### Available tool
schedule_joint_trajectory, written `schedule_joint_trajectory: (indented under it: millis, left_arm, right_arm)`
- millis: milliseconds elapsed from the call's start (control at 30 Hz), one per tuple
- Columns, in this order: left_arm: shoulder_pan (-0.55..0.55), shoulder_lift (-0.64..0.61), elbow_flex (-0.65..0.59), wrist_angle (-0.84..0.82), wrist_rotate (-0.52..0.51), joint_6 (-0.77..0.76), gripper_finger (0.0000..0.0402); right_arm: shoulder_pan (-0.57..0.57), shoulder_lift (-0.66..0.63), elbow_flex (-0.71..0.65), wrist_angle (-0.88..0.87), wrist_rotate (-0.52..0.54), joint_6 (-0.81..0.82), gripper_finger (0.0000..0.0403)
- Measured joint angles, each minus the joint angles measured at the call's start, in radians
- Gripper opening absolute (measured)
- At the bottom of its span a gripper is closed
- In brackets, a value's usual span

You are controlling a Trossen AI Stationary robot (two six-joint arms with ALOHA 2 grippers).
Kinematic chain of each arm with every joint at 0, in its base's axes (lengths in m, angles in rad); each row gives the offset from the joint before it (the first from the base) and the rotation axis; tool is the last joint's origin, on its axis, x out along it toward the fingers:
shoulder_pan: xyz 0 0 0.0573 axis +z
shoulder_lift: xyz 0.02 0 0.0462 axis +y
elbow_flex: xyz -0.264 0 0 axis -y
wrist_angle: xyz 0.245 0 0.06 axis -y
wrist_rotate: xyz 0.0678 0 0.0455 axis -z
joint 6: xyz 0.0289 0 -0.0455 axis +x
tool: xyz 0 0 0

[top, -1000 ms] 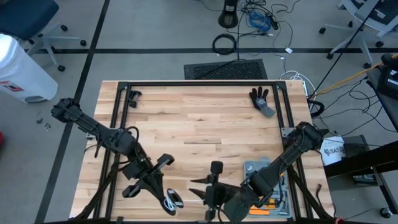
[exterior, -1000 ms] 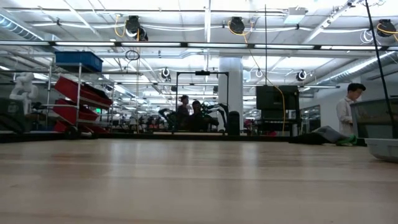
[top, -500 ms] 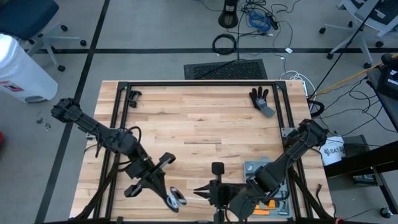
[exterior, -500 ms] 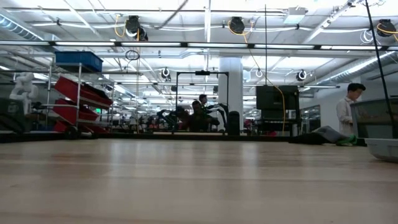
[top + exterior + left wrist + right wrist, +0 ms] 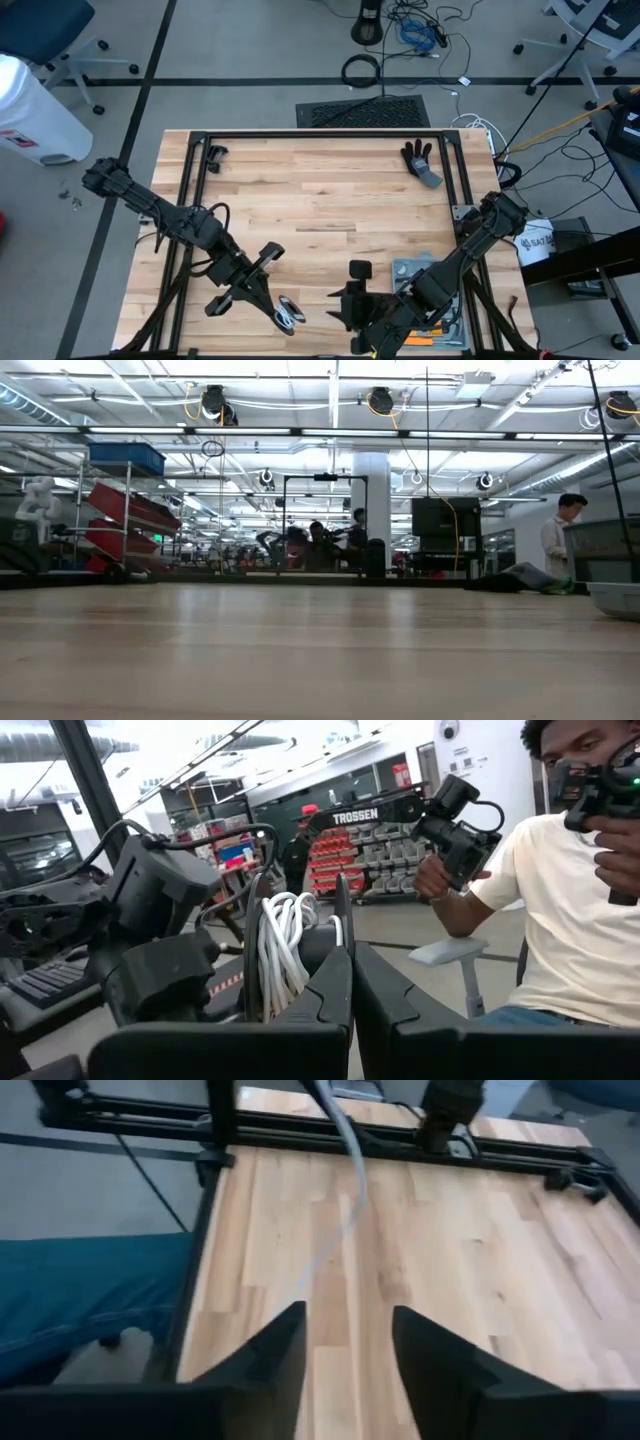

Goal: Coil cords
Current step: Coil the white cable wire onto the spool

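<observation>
- My left gripper (image 5: 283, 316) sits at the near edge of the table (image 5: 330, 200), jaws clamped on the reel (image 5: 289, 315); the left wrist view shows the black disc pinched between the fingers with white cord (image 5: 283, 955) wound in several loops on it.
- My right gripper (image 5: 338, 305) is just beside it, to the reel's right, fingers (image 5: 440, 1370) apart with nothing between them.
- Key relation: the reel lies just left of the right gripper's tips, which point toward it; I judge the next wrap needs the right gripper to reach left for the loose cord.
- Blurred pale strand in the right wrist view runs away across the table; can't tell if it's the cord's free end.
- Left arm is nearer, already holding.
- Counts: one reel, one white cord, two arms, one black glove (image 5: 419, 160) at the far right, one grey tray (image 5: 403, 270) under the right arm.
- One person seated close by holds black hand controllers.
</observation>
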Motion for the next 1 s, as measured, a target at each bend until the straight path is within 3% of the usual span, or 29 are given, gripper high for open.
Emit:
schedule_joint_trajectory:
  millis: [167,333,633,1000]
  left_arm:
    - [0.000,0.000,0.000,-0.004,-0.015,0.000,0.0002]
    - [0.000,0.000,0.000,-0.008,-0.035,0.000,0.0002]
    - [0.019,0.000,0.000,-0.009,-0.044,-0.041,0.0002]
    - [0.045,0.000,0.000,-0.037,-0.045,-0.074,0.0002]
  right_arm:
    - [-0.004,0.002,0.000,0.032,-0.012,-0.035,0.0174]
    - [-0.025,0.062,0.002,0.131,-0.004,-0.118,0.0180]
    - [-0.009,0.215,-0.001,0.182,0.289,-0.098,0.0153]
    - [-0.019,0.216,0.000,0.217,0.352,-0.113,0.0128]
